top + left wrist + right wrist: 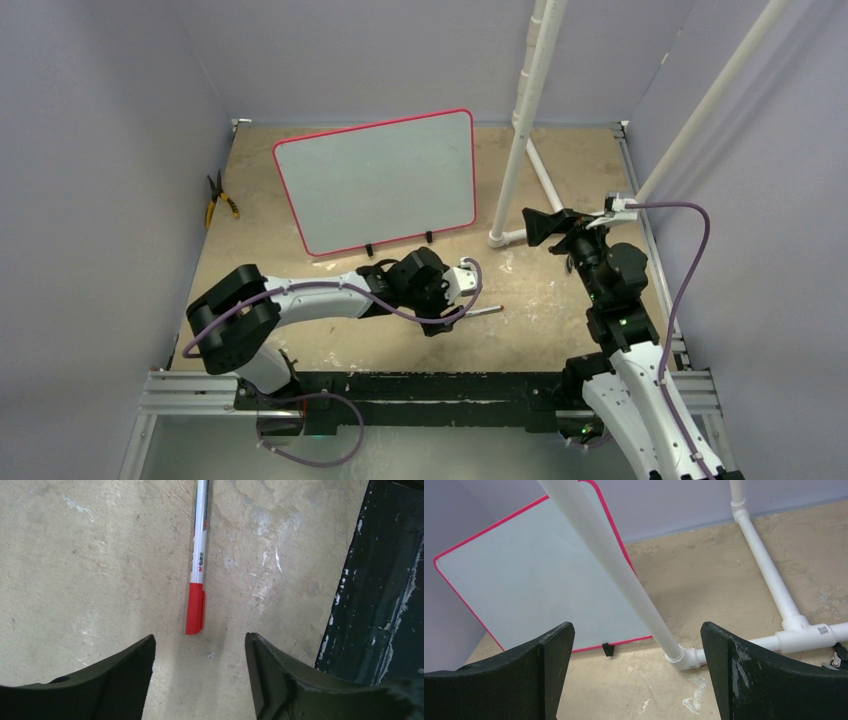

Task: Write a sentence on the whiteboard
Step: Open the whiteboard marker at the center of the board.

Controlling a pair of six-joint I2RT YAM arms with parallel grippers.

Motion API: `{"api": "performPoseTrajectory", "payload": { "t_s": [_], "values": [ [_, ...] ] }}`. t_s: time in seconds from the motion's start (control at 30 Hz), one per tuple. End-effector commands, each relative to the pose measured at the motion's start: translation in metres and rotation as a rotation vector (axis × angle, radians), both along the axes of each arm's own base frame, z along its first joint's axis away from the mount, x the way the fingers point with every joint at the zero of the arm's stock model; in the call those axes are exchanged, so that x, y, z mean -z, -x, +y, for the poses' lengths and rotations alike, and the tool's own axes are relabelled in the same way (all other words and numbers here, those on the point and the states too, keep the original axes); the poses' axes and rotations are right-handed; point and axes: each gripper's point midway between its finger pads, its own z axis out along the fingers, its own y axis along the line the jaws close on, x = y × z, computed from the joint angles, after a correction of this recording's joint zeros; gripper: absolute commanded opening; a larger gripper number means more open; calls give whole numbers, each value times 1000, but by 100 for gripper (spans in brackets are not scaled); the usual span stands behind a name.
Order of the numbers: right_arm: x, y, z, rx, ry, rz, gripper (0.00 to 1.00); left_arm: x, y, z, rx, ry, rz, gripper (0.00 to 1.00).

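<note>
The whiteboard (385, 180) stands upright on two black feet at the back of the table; its red-rimmed face is blank, and it also shows in the right wrist view (534, 585). No sentence shows on it. A marker with a white barrel and red cap (198, 565) lies flat on the table, also visible in the top view (484, 311). My left gripper (200, 637) is open and empty, low over the table, with the marker's cap end just ahead of its fingertips. My right gripper (636, 625) is open and empty, held up facing the whiteboard from the right.
A white PVC pipe frame (525, 120) stands right of the whiteboard, its base (774, 580) on the table between board and right arm. Yellow-handled pliers (220, 198) lie at the far left. A dark rail (380, 580) runs along the table's near edge.
</note>
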Motion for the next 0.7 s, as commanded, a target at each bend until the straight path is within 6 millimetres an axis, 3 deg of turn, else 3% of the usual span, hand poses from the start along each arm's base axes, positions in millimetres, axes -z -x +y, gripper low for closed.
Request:
{"api": "performPoseTrajectory", "payload": {
  "t_s": [0.0,0.13,0.47,0.67],
  "values": [
    [-27,4,0,-12,6,-65,99,-13,-16,-25,-4,60,-54,56],
    [-26,4,0,-13,8,-63,99,-8,-17,-34,1,72,-56,50],
    [-27,6,1,-17,12,-66,99,21,-18,-35,-8,-17,-48,33],
    [-27,9,0,-17,13,-65,99,40,-11,-21,-2,-130,-68,15]
  ]
}}
